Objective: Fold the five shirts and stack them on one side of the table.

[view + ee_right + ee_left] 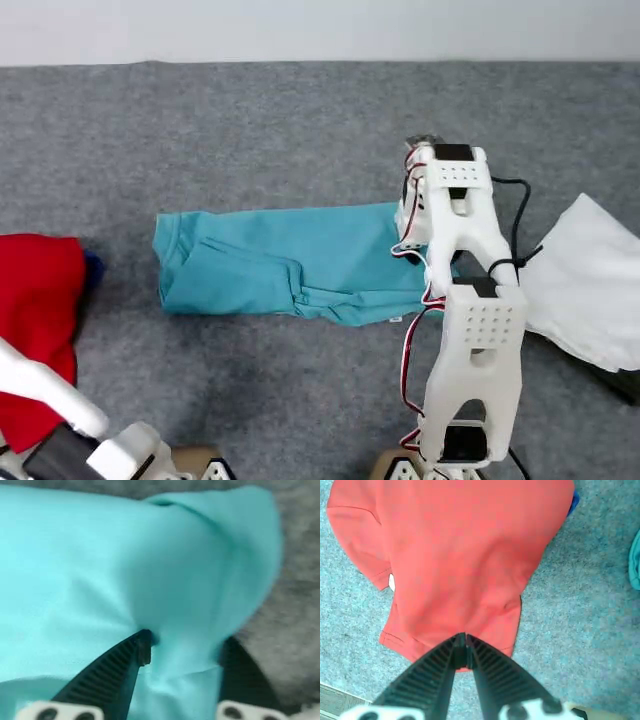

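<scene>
Two tools in play: right tool (186,650), jaws apart, straddles the teal shirt (270,260) at its right end, middle of the surface (300,130). Bite deep into the bunched cloth before lifting. Left tool (465,642) hangs pinched together over the red shirt (455,555).

A grey, felt-like fabric covering (300,130) is lying flat over the table, stretching from the left side to the right and back to the far edge. In the left wrist view the covering (580,630) is showing a flecked, fuzzy nap, and in the right wrist view a blurred patch of the covering (295,605) is showing. A plain white wall (300,30) is running as a band along the far edge, meeting the grey cloth in a slightly uneven line. A light wooden strip (332,700) is peeking out beyond the covering's edge. A small dark shape (626,384) is sitting at the right edge, towards the near side; what it is cannot be told.
</scene>
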